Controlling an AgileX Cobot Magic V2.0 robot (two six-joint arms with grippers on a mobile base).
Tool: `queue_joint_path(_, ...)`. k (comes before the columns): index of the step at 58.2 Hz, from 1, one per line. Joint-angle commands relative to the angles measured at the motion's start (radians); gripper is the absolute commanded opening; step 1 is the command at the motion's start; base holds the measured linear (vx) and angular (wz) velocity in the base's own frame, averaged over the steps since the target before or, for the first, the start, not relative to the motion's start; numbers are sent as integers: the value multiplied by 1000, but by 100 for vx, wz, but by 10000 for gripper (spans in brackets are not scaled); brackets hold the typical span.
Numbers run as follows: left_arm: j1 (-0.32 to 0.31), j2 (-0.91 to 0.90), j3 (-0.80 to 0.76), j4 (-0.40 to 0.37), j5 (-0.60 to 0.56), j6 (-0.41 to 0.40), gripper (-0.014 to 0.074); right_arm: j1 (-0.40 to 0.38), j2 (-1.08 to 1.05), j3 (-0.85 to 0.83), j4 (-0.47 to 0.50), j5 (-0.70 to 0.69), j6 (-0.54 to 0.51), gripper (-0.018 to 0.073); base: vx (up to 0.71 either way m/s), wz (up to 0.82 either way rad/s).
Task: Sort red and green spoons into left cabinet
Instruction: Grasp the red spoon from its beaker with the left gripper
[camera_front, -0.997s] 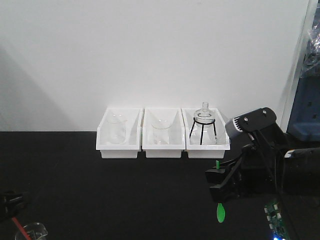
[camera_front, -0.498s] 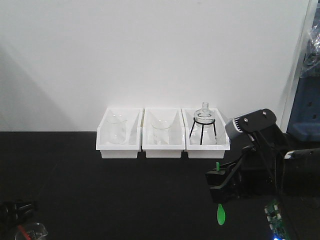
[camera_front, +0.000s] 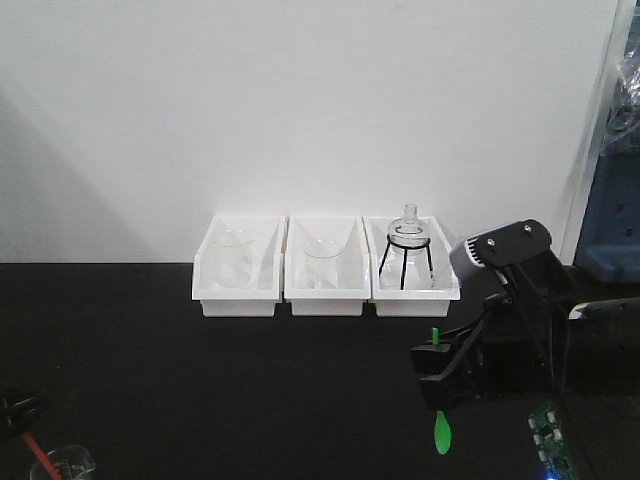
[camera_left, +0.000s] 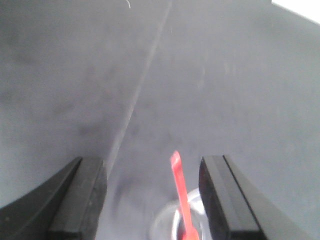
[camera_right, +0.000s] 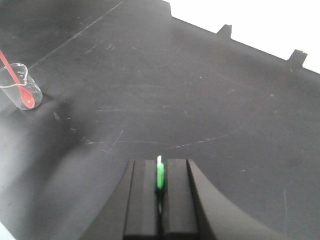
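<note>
My right gripper (camera_front: 436, 378) is shut on the green spoon (camera_front: 441, 432), which hangs bowl down above the black table. Its handle tip sticks up above the jaws. In the right wrist view the green handle (camera_right: 159, 176) is pinched between the closed fingers (camera_right: 145, 200). The red spoon (camera_front: 36, 452) stands in a small clear beaker (camera_front: 66, 462) at the bottom left. My left gripper (camera_front: 15, 405) is open just above it. In the left wrist view the red handle (camera_left: 179, 195) rises between the spread fingers (camera_left: 82, 200), untouched. The left cabinet is the left white bin at the back.
Three white bins (camera_front: 326, 290) stand at the back against the wall, holding glassware; the right one has a flask on a black stand (camera_front: 407, 250). A blue object (camera_front: 612, 220) is at the right edge. The table (camera_front: 250, 390) is black.
My right gripper has sunk slightly with the green spoon. My left gripper has shifted a little around the beaker, still open.
</note>
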Motion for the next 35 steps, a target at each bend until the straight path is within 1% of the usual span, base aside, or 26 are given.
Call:
queue_joint_path(1, 0, -19, -32, -22, -78, -10, 522, -4, -34, -31, 23, -54, 2, -3, 0, 0)
queue_joint_path(13, 0, 33, -32, -73, -55, -9, 522, -4, -32, -31, 23, -61, 6, -3, 0, 0)
queue_joint_path(26, 0, 57, -32, -73, -58, -9, 520, -4, -29, -31, 22, -63, 23, -3, 0, 0)
queue_joint_path(31, 0, 59, -32, -73, -63, -9, 501, -4, -29, -31, 22, -63, 24, -3, 0, 0)
queue_joint_path(35, 0, 59, -32, -73, -72, -9, 461, -4, -29, -31, 22, -63, 24, -3, 0, 0)
